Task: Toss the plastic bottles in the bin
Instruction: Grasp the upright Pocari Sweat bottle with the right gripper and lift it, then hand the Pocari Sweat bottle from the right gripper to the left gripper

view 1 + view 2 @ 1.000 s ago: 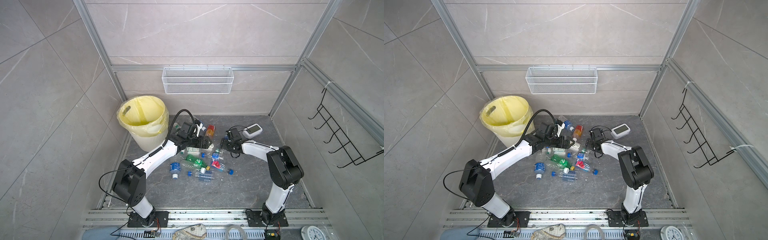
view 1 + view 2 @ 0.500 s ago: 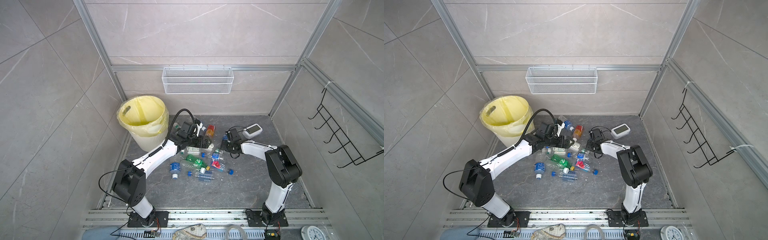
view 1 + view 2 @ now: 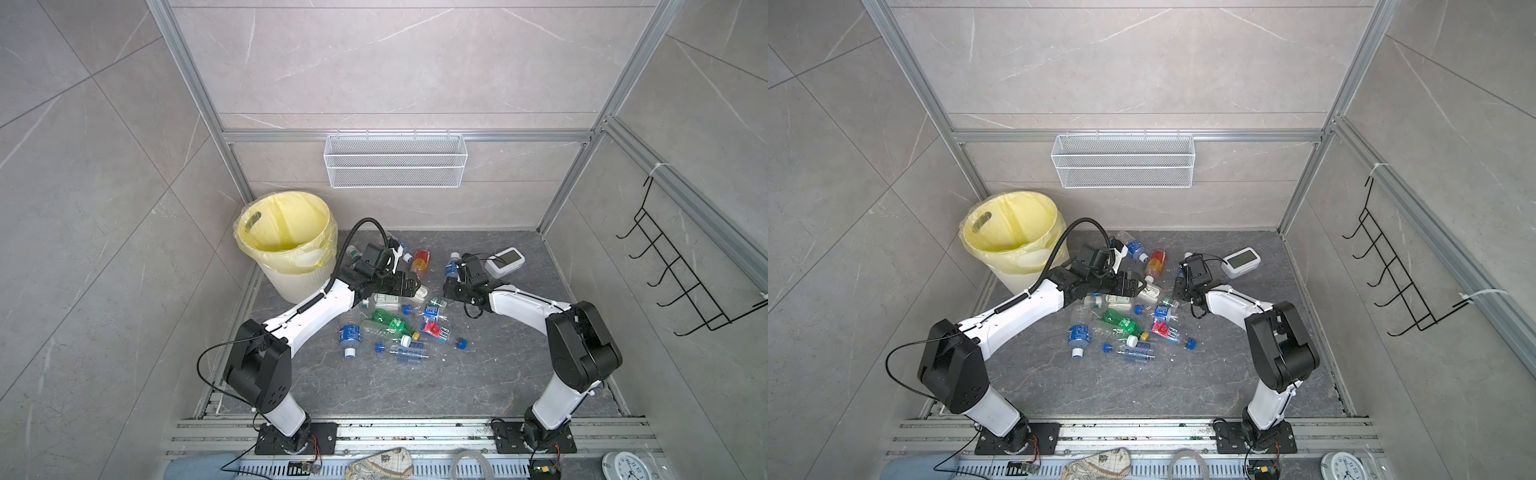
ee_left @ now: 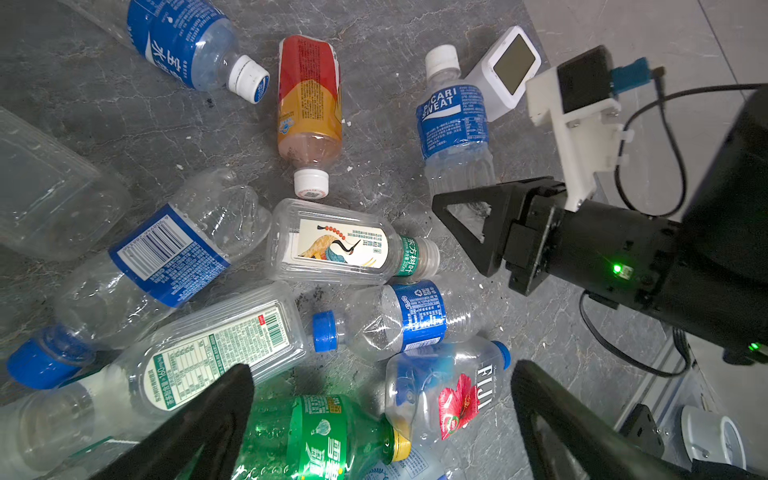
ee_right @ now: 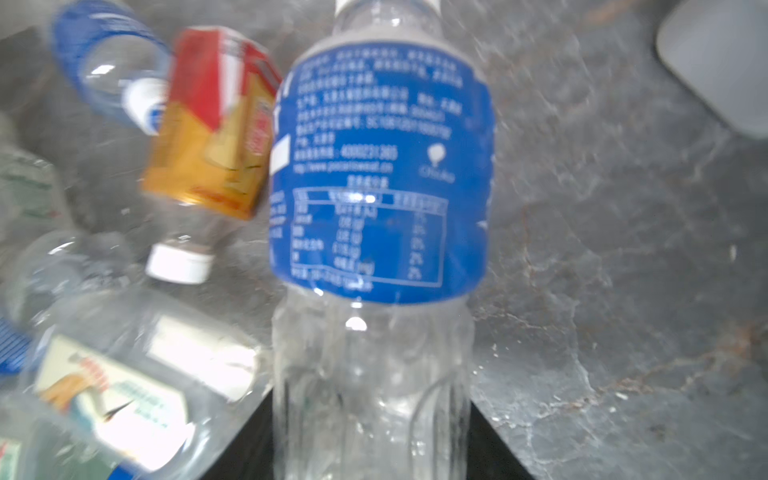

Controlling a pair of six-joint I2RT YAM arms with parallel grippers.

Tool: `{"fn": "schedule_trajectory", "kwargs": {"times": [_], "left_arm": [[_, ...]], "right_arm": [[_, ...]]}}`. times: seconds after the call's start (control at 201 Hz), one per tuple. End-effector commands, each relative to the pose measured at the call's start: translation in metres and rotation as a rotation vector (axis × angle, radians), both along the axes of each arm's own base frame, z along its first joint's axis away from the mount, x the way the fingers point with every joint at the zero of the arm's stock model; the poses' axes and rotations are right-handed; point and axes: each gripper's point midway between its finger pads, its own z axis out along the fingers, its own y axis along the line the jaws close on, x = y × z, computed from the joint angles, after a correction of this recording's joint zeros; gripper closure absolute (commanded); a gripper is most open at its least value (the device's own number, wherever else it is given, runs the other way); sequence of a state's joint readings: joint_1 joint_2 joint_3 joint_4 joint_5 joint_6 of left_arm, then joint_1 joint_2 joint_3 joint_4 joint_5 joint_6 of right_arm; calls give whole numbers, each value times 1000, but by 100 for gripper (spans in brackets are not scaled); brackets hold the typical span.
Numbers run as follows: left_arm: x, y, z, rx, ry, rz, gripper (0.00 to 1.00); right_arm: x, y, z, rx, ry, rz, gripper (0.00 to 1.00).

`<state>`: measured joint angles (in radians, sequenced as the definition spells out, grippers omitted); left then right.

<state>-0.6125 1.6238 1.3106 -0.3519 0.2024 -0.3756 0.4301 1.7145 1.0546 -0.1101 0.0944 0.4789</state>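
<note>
Several plastic bottles lie in a pile (image 3: 399,328) on the dark floor, among them a green bottle (image 4: 316,436) and an orange-red bottle (image 3: 419,262) (image 4: 309,104). My right gripper (image 5: 372,436) (image 3: 452,287) is shut on the clear lower end of a blue-labelled bottle (image 5: 378,166) (image 4: 453,120) (image 3: 450,268), one finger against each side. The bottle is low at the pile's right edge, cap pointing at the back wall. My left gripper (image 4: 382,386) (image 3: 415,286) hangs open over the pile, holding nothing. The bin (image 3: 297,282) (image 3: 1013,278), cream-white with a yellow bag, stands at the back left.
A white digital clock (image 3: 505,259) (image 4: 509,62) sits on the floor just right of the held bottle. A white wire basket (image 3: 395,166) hangs on the back wall. A black hook rack (image 3: 681,282) hangs on the right wall. Grey walls enclose the floor.
My right gripper has closed its jaws onto the blue-labelled bottle. Both arms have barely shifted, and the left gripper stays open over the pile.
</note>
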Motion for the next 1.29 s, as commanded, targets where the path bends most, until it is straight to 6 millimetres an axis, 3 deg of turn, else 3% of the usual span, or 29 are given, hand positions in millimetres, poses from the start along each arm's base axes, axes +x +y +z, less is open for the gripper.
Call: {"fn": "schedule_trajectory", "kwargs": {"times": [0.0,0.174,0.363,0.577,1.0,1.289], "left_arm": [[11,11,38,-84,-56,39,0],[25,30,50,-190,-39,100,0],[29,37,59,-262,-40,113,0],[24,21,61,-360,-8,50,2],[23,2,43,-449,81,1,13],[23,-2,37,-460,97,-5,17]], "right_arm": [[-7,36,36,-22,-163,151,49],[-29,82,60,22,-285,332,49],[-51,108,76,82,-363,446,49],[-59,112,86,125,-404,465,49],[-72,122,98,225,-441,522,48],[-77,128,101,271,-441,555,48]]}}
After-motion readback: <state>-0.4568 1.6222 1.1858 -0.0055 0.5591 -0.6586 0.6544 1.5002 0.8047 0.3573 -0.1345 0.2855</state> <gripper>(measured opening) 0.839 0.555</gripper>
